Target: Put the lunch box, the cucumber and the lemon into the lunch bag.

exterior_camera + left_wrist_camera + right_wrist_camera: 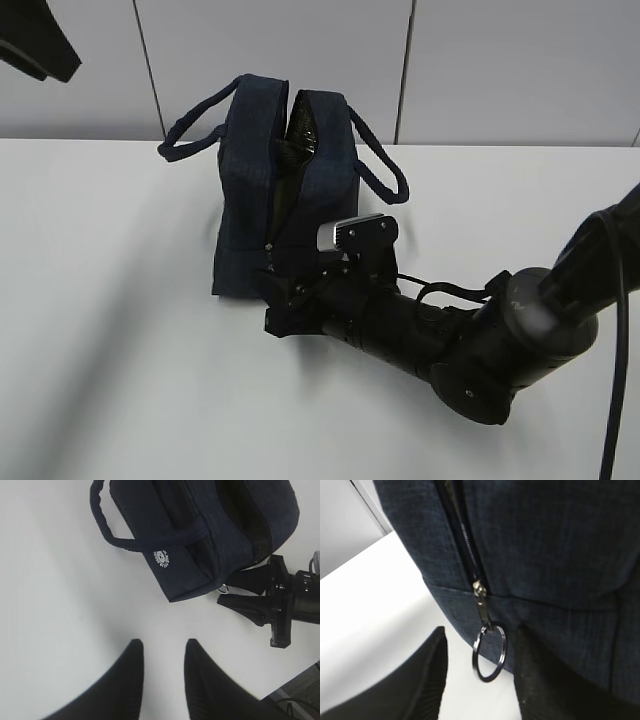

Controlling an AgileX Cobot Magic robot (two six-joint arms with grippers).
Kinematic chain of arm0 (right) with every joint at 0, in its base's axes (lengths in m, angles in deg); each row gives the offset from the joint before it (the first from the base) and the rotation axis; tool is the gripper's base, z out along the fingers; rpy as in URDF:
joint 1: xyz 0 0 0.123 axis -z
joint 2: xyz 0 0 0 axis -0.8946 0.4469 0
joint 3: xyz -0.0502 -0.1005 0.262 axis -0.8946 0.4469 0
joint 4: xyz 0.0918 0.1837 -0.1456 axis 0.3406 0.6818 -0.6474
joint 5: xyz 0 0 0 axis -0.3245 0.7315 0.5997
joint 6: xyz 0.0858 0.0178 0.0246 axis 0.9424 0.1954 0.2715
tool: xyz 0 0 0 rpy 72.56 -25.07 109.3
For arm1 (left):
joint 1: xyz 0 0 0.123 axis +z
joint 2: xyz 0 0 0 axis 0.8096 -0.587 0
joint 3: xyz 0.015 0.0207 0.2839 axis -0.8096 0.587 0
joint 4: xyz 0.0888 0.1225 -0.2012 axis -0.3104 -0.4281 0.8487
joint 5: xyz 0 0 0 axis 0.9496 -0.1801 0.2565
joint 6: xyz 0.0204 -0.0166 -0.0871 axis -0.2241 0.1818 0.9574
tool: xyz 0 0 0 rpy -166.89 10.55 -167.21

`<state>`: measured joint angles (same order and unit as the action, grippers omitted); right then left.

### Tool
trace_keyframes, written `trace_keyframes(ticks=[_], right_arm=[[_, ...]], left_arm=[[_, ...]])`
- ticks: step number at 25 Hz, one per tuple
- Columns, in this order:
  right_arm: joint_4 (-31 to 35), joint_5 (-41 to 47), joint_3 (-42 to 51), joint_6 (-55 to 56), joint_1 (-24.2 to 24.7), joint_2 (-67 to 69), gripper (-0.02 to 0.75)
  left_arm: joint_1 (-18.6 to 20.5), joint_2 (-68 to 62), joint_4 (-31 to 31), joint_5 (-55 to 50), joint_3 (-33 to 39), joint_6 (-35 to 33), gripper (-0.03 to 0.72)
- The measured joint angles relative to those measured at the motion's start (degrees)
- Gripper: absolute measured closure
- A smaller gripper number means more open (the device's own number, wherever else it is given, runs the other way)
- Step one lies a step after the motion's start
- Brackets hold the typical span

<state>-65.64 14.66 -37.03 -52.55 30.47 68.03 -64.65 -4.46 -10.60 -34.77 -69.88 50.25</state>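
A: Where's the right gripper?
B: Low at the near end of the lunch bag. The ring pull hangs between its fingers, and there's a gap each side, so it isn't clamped yet. The jaws are part open.
A: Zipper line?
B: It runs up the bag's end and over the top. The pull sits at the bottom, and the top gapes open.
A: And the left gripper?
B: Well clear over bare table, jaws slightly apart and empty. The right arm is the one on it.
A: Any markings?
B: A small round white logo on the side. The text is too small to read.
A: Lunch box, cucumber, lemon?
B: None are in view.
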Motion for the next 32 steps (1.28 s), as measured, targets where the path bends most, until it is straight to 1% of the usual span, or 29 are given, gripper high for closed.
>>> trace_keyframes(ticks=[2,7,15,25,32], right_arm=[[0.0,0.0,0.0,0.0,0.0,0.0,0.423],[0.0,0.0,0.0,0.0,0.0,0.0,0.452],[0.0,0.8,0.0,0.0,0.0,0.0,0.551],[0.5,1.3,0.0,0.4,0.0,0.0,0.731],[0.5,1.8,0.0,2.3,0.0,0.0,0.738]], left_arm=[[0.0,0.0,0.0,0.0,0.0,0.0,0.504],[0.0,0.0,0.2,0.0,0.0,0.0,0.504],[0.0,0.0,1.6,0.0,0.0,0.0,0.504],[0.0,0.0,1.5,0.0,0.0,0.0,0.504],[0.0,0.0,1.5,0.0,0.0,0.0,0.504]])
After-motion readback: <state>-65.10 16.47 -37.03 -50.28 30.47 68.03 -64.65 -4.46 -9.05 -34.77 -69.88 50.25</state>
